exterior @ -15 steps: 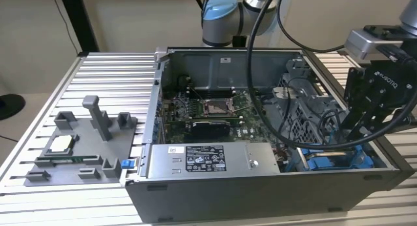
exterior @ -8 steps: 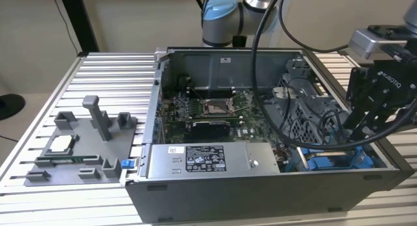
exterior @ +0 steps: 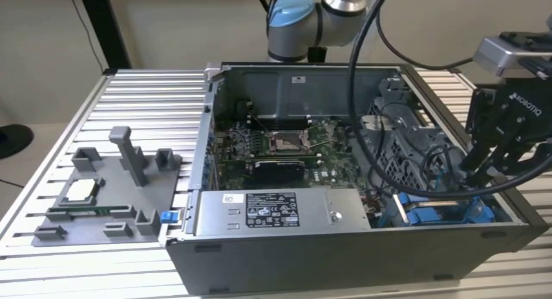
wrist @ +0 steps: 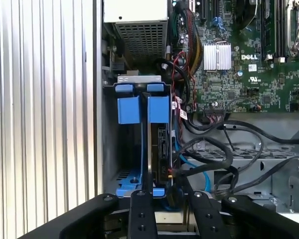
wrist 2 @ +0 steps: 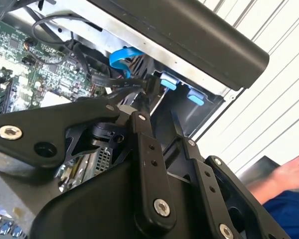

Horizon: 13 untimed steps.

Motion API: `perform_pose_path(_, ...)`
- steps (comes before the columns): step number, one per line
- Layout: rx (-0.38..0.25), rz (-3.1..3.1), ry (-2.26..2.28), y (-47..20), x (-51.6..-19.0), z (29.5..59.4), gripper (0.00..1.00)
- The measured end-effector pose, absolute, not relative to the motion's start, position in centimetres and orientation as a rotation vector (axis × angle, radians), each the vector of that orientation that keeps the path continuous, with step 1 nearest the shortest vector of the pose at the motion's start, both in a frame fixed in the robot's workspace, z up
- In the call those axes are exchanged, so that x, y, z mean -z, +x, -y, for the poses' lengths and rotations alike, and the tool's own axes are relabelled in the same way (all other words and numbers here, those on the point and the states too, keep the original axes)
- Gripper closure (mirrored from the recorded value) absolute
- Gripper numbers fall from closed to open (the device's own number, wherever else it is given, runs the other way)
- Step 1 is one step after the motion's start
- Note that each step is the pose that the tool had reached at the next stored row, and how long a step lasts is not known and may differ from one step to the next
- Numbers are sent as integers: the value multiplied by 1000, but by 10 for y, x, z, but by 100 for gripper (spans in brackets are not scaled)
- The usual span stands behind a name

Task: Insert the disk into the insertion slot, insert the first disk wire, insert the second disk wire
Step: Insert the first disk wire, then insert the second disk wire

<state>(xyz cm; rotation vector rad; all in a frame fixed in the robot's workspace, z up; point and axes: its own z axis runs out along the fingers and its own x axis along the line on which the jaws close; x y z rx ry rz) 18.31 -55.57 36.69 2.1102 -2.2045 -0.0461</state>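
The disk (wrist: 162, 144) stands on edge in its blue carrier (wrist: 158, 109) inside the grey metal insertion slot (wrist: 108, 149), at the case's corner on the exterior view's right (exterior: 435, 215). My gripper (wrist: 171, 193) reaches down into that bay and is open near the black connector of a disk wire (wrist: 172, 175), by the disk's exposed end. In the second wrist view the black fingers (wrist 2: 142, 124) are spread apart near the same connector (wrist 2: 152, 83). A light blue wire (wrist: 197, 172) curls beside the disk. In the exterior view the gripper (exterior: 479, 175) hangs over the bay.
Black cable bundles (wrist: 224, 149) loop beside the bay. The power-supply box (exterior: 276, 212) sits along the case front and the motherboard (exterior: 276, 144) behind it. A grey parts fixture (exterior: 103, 195) lies on the exterior view's left. A person's hand (wrist 2: 289, 174) rests outside the case.
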Motion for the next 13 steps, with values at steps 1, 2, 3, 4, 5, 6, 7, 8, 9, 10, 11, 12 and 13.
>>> perform_pose_path(1,53,2201,2107,185,-367,556,0)
perform_pose_path(2,62,2196,2103,187,-367,556,0)
perform_pose_path(3,75,2189,2097,189,-367,556,0)
perform_pose_path(4,91,2180,2089,191,-367,556,0)
perform_pose_path(5,109,2170,2080,193,-367,556,0)
perform_pose_path(6,126,2160,2071,195,-367,556,0)
perform_pose_path(7,144,2150,2062,197,-367,556,0)
perform_pose_path(8,159,2141,2054,199,-367,556,0)
perform_pose_path(9,174,2133,2046,201,-367,556,0)
perform_pose_path(10,188,2125,2039,203,-367,556,0)
perform_pose_path(11,193,2122,2037,206,-367,556,0)
perform_pose_path(12,197,2122,2038,208,-367,556,0)
perform_pose_path(13,202,2123,2039,210,-367,557,0)
